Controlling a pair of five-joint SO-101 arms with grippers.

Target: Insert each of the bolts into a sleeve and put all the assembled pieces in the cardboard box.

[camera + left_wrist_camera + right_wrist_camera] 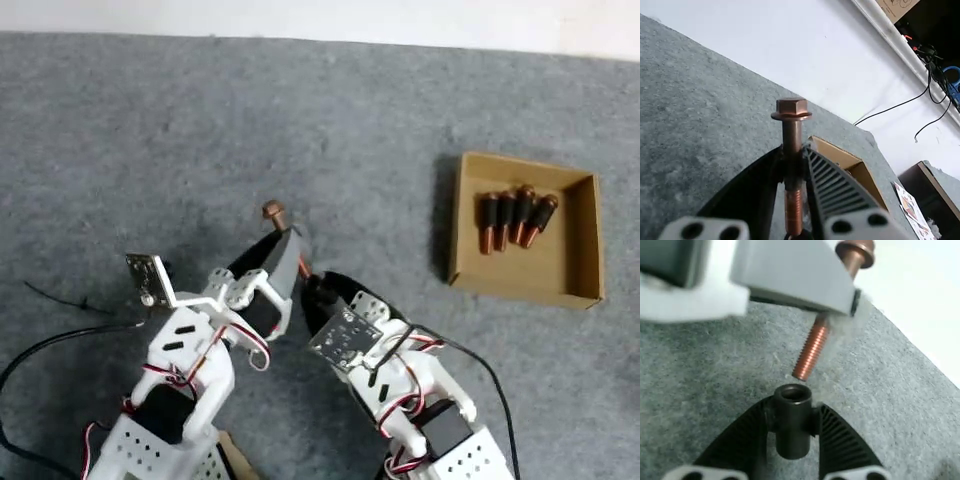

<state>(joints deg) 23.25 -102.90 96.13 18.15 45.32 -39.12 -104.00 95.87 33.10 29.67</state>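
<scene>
Bolt clamped in left hand — threaded tip just short of sleeve gripped by right hand, not yet inserted.

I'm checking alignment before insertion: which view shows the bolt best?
The right wrist view: the bolt hangs with its threaded tip just above the sleeve. The left wrist view shows its head and shank clamped in the left tool; the high view shows mainly its head.
</scene>
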